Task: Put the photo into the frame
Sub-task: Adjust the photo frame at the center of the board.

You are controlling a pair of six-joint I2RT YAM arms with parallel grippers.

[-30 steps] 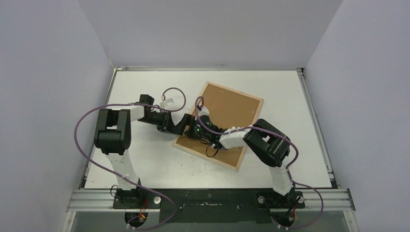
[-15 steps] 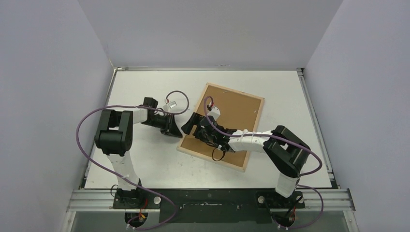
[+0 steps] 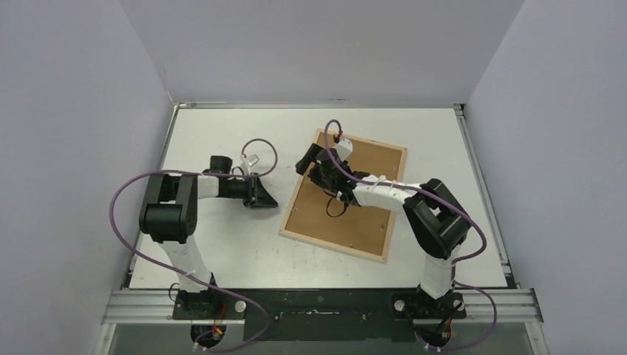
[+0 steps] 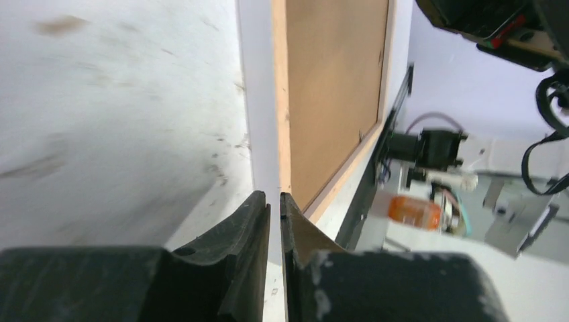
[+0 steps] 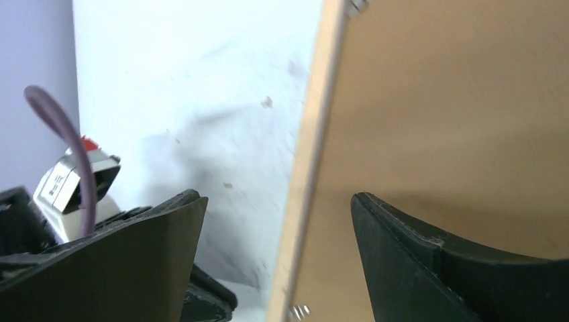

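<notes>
Black right gripper (image 5: 276, 196) open, straddling the left bar of the pale wood frame (image 5: 313, 114) near its far corner. Frame lies flat, back up, on the white table (image 3: 222, 244), brown backing panel (image 3: 355, 207) inside it. Left gripper (image 4: 274, 201) closed, empty, just left of the frame.
</notes>
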